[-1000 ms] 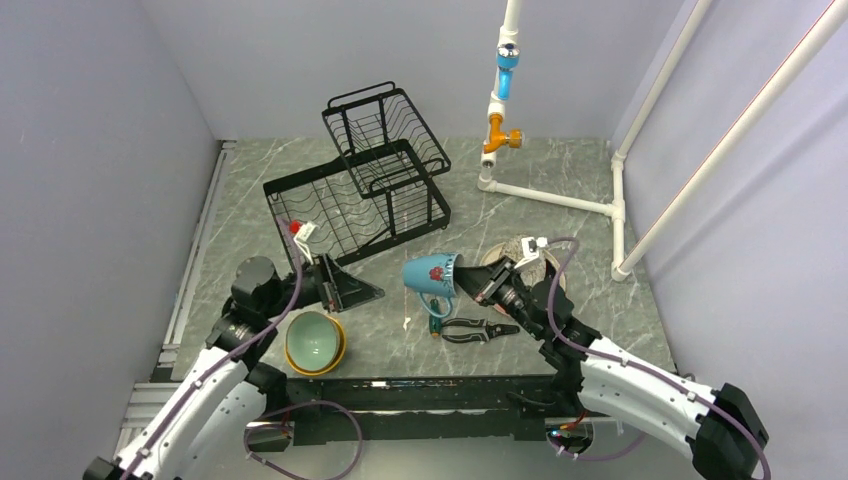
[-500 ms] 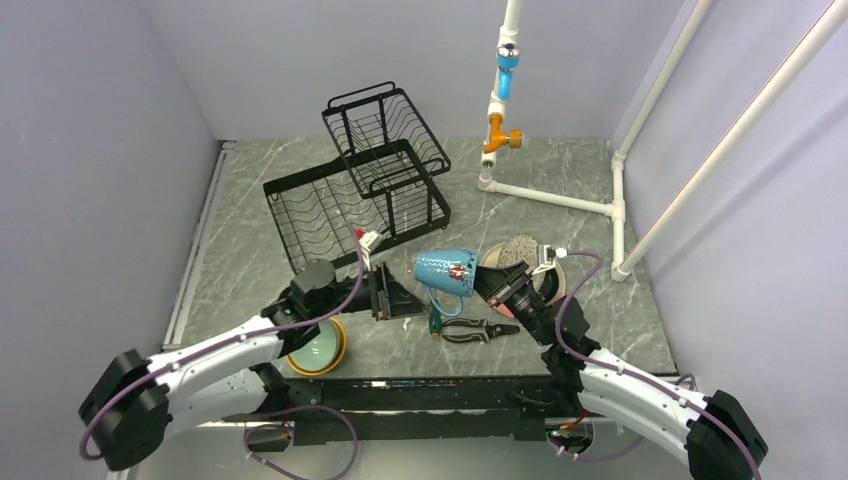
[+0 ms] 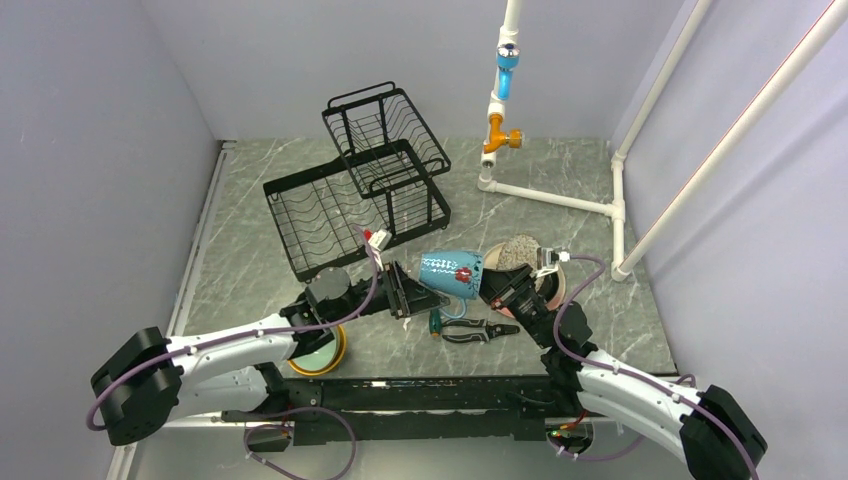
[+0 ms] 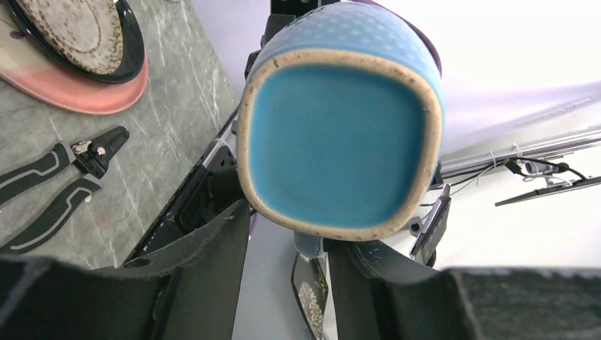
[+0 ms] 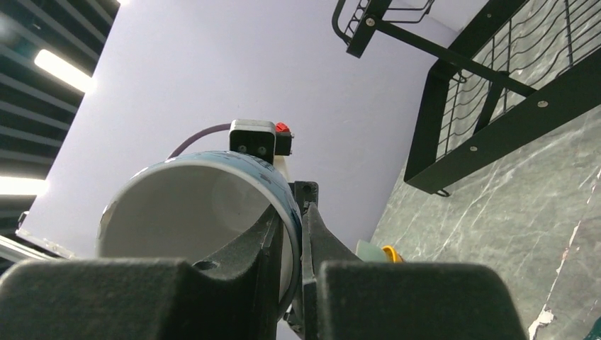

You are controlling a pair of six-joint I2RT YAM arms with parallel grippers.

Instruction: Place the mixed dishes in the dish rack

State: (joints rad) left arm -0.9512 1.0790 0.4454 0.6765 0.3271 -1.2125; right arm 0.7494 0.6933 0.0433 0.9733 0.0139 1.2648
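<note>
A blue-glazed mug [image 3: 452,272] with a white inside hangs on its side above the table's middle. My right gripper [image 3: 492,285] is shut on its rim [image 5: 287,205], one finger inside and one outside. My left gripper [image 3: 425,290] sits at the mug's base [image 4: 333,134]. Its jaws stand apart around the blue handle [image 4: 312,244], with a gap on the left side. The black wire dish rack [image 3: 330,215] stands behind. The mint-green bowl [image 3: 322,343] nests in the orange bowl [image 3: 335,356] under my left arm. The speckled plate [image 4: 71,32], black plate [image 4: 131,42] and pink plate [image 4: 85,88] are stacked at right.
Black pliers [image 3: 480,328] and a green-handled screwdriver [image 3: 436,320] lie on the table below the mug. A white pipe frame with a blue and orange tap [image 3: 505,100] stands at the back right. Walls close in on both sides.
My left arm swung right from beside the bowls to the mug's base, its jaws narrowing around the handle. The right gripper shifted the mug slightly right and turned it level.
</note>
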